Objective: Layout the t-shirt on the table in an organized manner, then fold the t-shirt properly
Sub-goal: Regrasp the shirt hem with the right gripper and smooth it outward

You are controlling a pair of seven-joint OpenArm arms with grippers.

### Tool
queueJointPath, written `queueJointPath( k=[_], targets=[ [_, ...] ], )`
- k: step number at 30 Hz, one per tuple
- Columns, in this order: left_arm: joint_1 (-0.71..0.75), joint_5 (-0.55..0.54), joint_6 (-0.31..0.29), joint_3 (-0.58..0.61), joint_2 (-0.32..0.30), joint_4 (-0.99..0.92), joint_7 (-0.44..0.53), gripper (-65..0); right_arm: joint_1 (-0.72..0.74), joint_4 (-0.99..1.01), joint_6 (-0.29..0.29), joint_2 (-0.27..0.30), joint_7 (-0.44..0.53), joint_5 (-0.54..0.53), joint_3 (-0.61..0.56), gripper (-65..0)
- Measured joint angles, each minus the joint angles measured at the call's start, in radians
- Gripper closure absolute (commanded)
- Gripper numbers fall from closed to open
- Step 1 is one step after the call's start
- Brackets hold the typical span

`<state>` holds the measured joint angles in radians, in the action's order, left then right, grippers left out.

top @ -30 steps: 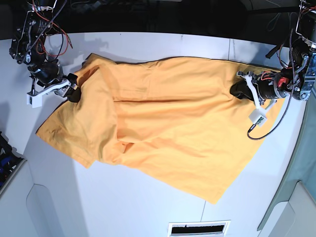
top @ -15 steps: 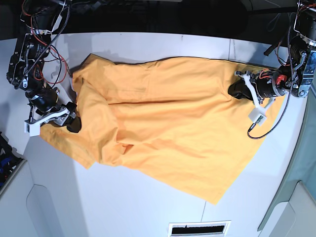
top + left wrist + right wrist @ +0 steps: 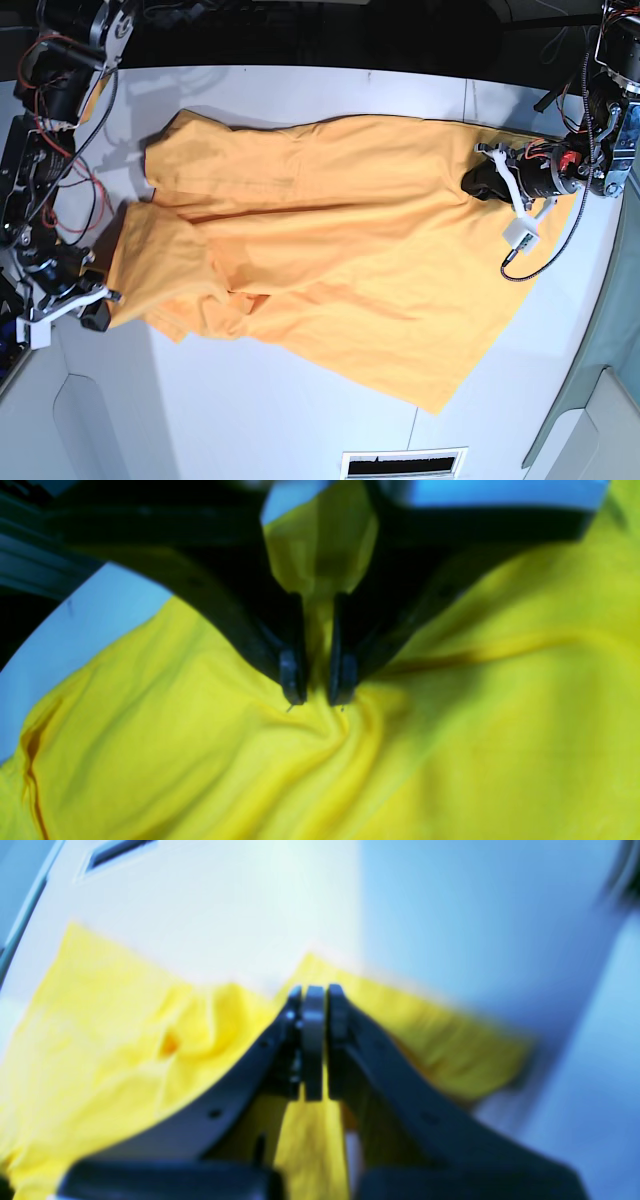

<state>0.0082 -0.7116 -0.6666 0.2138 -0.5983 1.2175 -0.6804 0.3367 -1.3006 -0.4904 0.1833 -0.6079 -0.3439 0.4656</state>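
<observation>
Left pincer (image 3: 317, 687) clamping t-shirt (image 3: 330, 250); right pincer (image 3: 314, 1005), newly closed empty off its sleeve edge, delaying layout.

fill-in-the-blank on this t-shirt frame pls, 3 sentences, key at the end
1. The left pincer is shut on a fold of the ____.
2. The right pincer has its jaws ____, with the t-shirt's edge between them.
3. The t-shirt lies on the ____ table.

Missing words: t-shirt; shut; white
</observation>
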Motion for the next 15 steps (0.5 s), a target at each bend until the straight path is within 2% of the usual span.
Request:
queueJointPath(
  k=[4,7,8,9,12,15],
  targets=[
    [0.0,-0.042,-0.019,0.0,0.0,0.0,-0.042,-12.8,0.082,0.009,0.001,0.071,0.001,0.011,-0.029,-0.2],
    [0.0,-0.071,-0.019,0.0,0.0,0.0,-0.063,-12.8,0.096,0.01,0.003,0.094,-0.041,-0.003,-0.039,-26.5],
    [0.0,-0.079,-0.019,0.0,0.0,0.0,-0.064,-12.8,0.094,0.01,0.004,0.094,-0.054,-0.013,-0.039,-32.6],
    [0.001,-0.087,-0.019,0.0,0.0,0.0,-0.065,-12.8,0.087,0.011,0.008,0.094,-0.071,-0.025,-0.039,-35.6],
    [0.001,-0.1,-0.019,0.001,0.001,0.0,-0.069,-12.8,0.043,0.011,0.011,0.089,-0.159,-0.127,-0.04,-35.7],
    [0.001,-0.101,-0.019,0.001,0.001,0.0,-0.071,-12.8,-0.031,0.011,-0.035,0.079,-0.271,-0.257,-0.041,-35.6]
  ],
)
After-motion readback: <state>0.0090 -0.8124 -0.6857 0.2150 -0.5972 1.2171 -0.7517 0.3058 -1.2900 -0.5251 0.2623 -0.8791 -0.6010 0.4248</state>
